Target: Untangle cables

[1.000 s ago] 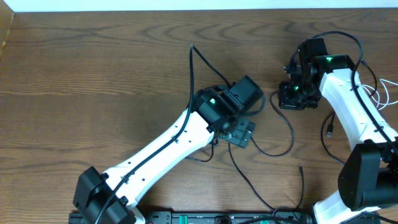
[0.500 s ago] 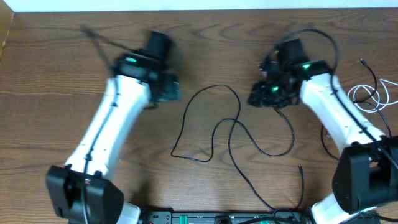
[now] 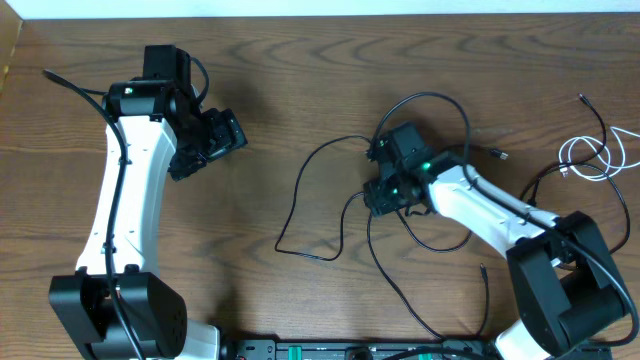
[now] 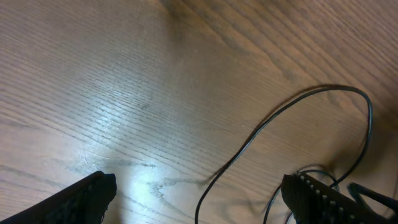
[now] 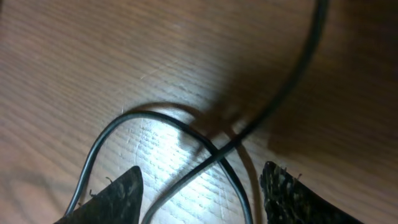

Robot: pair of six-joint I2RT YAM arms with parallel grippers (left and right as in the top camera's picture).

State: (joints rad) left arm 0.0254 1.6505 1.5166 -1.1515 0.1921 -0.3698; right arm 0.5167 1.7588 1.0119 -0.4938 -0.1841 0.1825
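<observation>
The desk (image 3: 300,60) is dark brown wood with wavy grain, paler where light glares off it in the wrist views. Most cables (image 3: 330,200) are thin and black; one at the far right edge is white (image 3: 595,152). Both arms are white with black joints, each showing a small green light. The right gripper (image 5: 199,193) pads look black, perhaps finely textured.
</observation>
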